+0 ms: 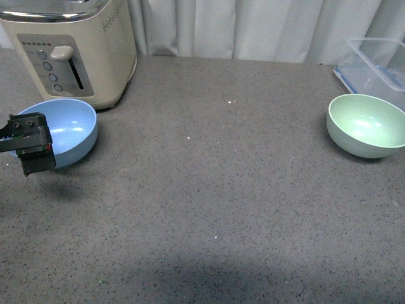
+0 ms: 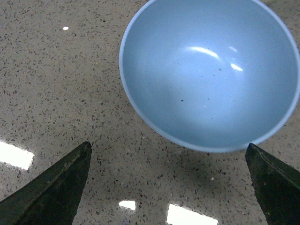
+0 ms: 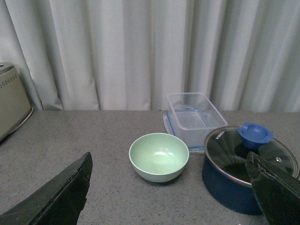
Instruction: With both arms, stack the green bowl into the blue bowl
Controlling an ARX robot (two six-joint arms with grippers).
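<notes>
The blue bowl (image 1: 63,130) stands empty on the grey counter at the far left, in front of the toaster. My left gripper (image 1: 28,142) hovers at the bowl's near-left rim, open. In the left wrist view the blue bowl (image 2: 211,70) lies just beyond the open left gripper (image 2: 168,180), with only bare counter between the fingertips (image 2: 70,173). The green bowl (image 1: 367,125) sits upright and empty at the far right. The right wrist view shows the green bowl (image 3: 159,156) well ahead of the open right gripper (image 3: 168,187). The right arm is out of the front view.
A cream toaster (image 1: 73,47) stands at the back left, right behind the blue bowl. A clear plastic container (image 1: 376,63) sits behind the green bowl. A dark blue pot with a glass lid (image 3: 246,164) stands beside the green bowl. Grey curtains hang at the back.
</notes>
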